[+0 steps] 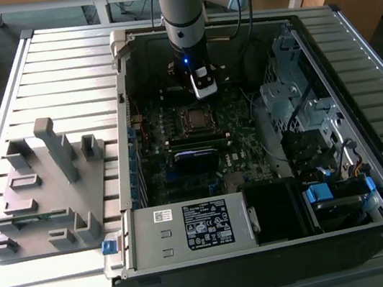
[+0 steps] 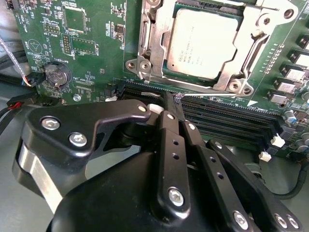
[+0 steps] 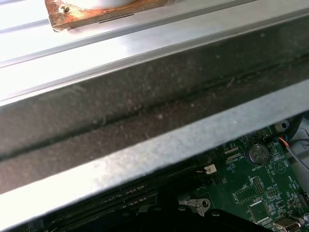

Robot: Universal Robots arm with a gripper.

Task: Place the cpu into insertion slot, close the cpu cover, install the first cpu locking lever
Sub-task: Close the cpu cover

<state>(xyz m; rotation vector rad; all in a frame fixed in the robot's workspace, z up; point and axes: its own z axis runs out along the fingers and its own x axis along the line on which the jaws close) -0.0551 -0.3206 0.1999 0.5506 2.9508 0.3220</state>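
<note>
Careful now, your gripper, fingers pinched together, sits by the locking lever, the cpu lying under the cpu cover, and a slip could gouge the motherboard.

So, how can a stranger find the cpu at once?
Look in the open computer case, on the green motherboard. The cpu is the flat square chip inside a silvery metal frame. Unlike the long black slots beside it, its top is dull silver-grey.

Exterior view: high, angled down into open computer case; second wrist view close above insertion slot, first wrist view hard against case wall; both wrist views share the coin cell.
</note>
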